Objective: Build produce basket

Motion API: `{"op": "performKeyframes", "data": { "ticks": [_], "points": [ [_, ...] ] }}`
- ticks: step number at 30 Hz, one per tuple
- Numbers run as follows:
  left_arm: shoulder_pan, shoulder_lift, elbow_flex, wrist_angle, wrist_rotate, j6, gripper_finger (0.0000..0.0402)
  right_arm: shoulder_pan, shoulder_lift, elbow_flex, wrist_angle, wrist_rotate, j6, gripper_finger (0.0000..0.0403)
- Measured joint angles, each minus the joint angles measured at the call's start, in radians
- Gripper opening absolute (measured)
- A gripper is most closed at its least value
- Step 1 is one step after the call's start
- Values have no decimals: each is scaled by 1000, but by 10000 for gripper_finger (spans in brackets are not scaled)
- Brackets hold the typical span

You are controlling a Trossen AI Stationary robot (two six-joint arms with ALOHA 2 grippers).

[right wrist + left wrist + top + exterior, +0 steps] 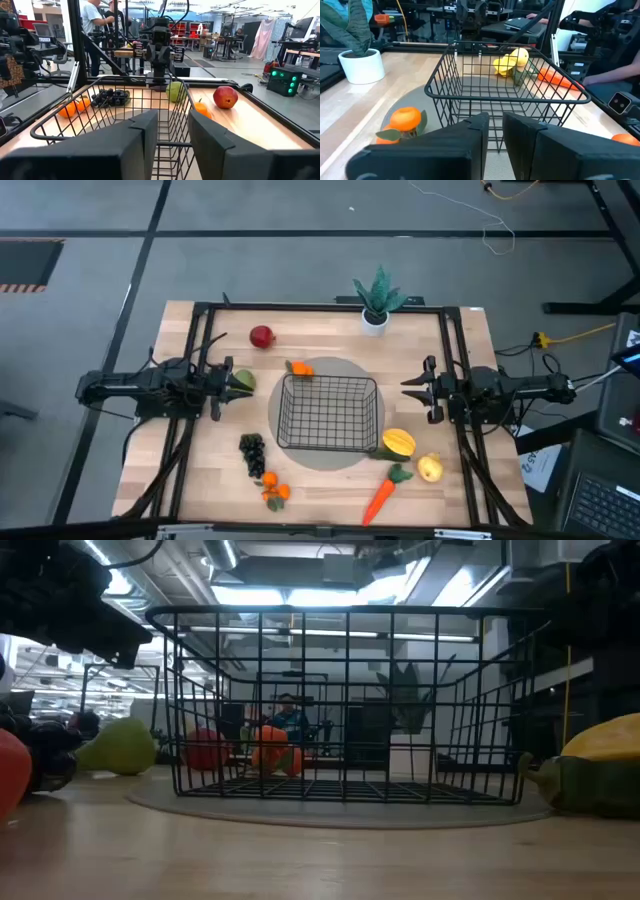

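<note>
Left tool (226, 380): seen at centre left of the high view, just left of the basket; its fingers are close together with a narrow gap, and the green pear (242, 380) lies at the tips. Whether the pear is actually gripped cannot be told.
Right tool (413, 387): seen at centre right of the high view, just right of the basket; its fingers stand apart with nothing between them.
Basket (329, 413): a black wire-mesh basket set at the centre of the desk (200, 480) on a round grey mat (335, 367); nothing is seen inside it.
Orange near the basket (299, 368): placed with a green leaf just beyond the basket's upper left corner in the high view.
Red apple (261, 337): found at upper left of the desk, apart from the basket.
Black grapes (252, 451): laid at lower left of the basket.
Two oranges (274, 486): placed below the grapes, near the desk's lower edge.
Squash (398, 443): yellow-orange, resting just beside the basket's lower right corner.
Yellow pear (430, 469): set lower right of the squash.
Carrot (381, 495): laid at a slant below the squash.
Potted plant (377, 302): stood in a white pot at the desk's upper edge, right of centre.
</note>
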Motion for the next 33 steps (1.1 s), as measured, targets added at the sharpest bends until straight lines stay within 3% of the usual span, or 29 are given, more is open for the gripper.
{"op": "performKeyframes", "data": {
  "ticks": [33],
  "points": [
    [0, 0, 0, 0, 0, 0, 46, -1, 0, 0, 3, 10, -51, 110]
  ]
}}
